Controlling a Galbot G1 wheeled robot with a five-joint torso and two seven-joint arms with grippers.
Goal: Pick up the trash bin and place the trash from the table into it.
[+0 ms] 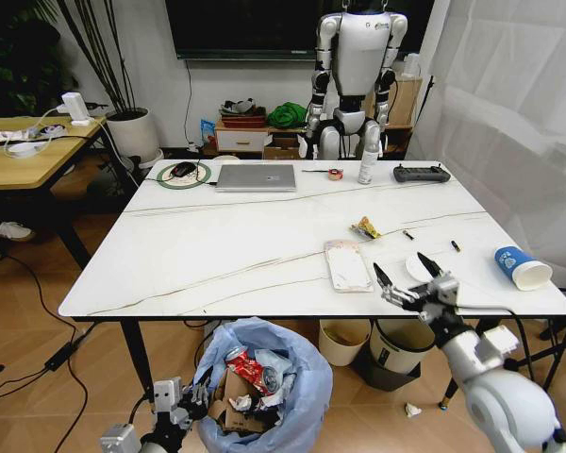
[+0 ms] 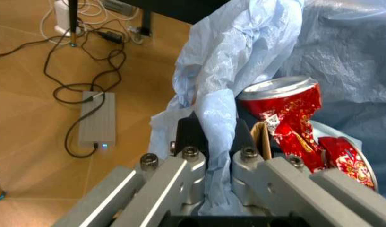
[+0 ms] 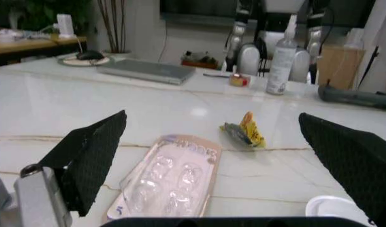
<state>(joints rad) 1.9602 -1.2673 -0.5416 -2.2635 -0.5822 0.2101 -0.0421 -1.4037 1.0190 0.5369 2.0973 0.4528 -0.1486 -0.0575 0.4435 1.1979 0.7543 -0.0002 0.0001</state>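
Observation:
The trash bin (image 1: 259, 373), lined with a billowing blue bag, hangs below the table's front edge. My left gripper (image 1: 183, 400) (image 2: 215, 137) is shut on the bag's rim. Inside lie a crushed red can (image 2: 287, 106) and brown cardboard (image 2: 263, 138). On the white marble table (image 1: 226, 236) rest a clear blister wrapper (image 1: 347, 265) (image 3: 170, 179), a yellow wrapper (image 1: 365, 227) (image 3: 243, 133), a white disc (image 1: 417, 270) (image 3: 328, 208) and a blue-white paper cup (image 1: 522, 267). My right gripper (image 1: 407, 275) (image 3: 213, 120) is open, low over the table's front right by the disc.
A grey laptop (image 1: 256, 177), mouse pad (image 1: 184, 174), tape roll (image 1: 335, 174), spray bottle (image 1: 367, 162) and controller (image 1: 421, 174) line the far edge. A humanoid robot (image 1: 357, 75) stands behind. A cream bin (image 1: 344, 340) and white bin (image 1: 399, 347) stand under the table. Cables and a power brick (image 2: 95, 118) lie on the floor.

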